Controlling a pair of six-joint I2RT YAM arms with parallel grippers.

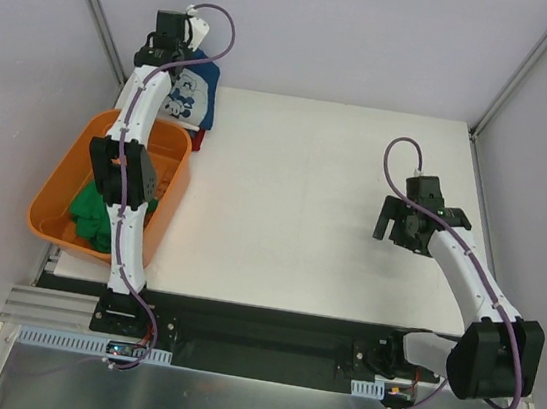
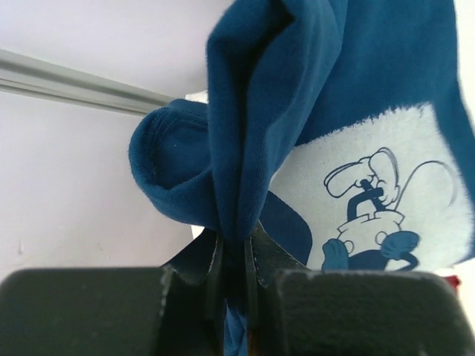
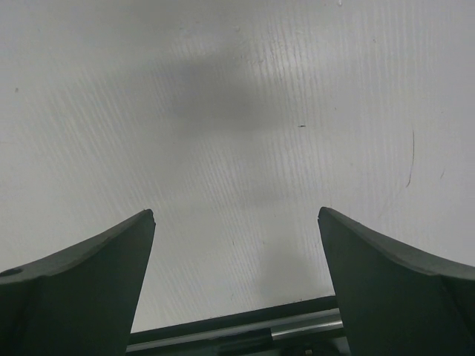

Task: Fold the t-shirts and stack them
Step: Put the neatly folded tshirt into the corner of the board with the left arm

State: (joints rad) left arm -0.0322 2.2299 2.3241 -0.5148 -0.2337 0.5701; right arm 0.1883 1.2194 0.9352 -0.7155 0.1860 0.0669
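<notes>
My left gripper (image 1: 178, 63) is at the far left corner of the table, shut on a fold of the navy blue t-shirt (image 1: 195, 93) with a white cartoon print. In the left wrist view the navy cloth (image 2: 252, 133) is pinched between the fingers (image 2: 263, 256) and hangs bunched. A red t-shirt (image 1: 199, 139) shows as a strip under the navy one. A green t-shirt (image 1: 90, 216) lies crumpled in the orange tub (image 1: 70, 178). The white t-shirt is out of view. My right gripper (image 1: 400, 224) is open and empty above the bare table (image 3: 237, 111) at the right.
The orange tub hangs over the table's left edge, under my left arm. Grey walls with metal rails enclose the table at the back and sides. The black base rail (image 1: 266, 340) runs along the near edge.
</notes>
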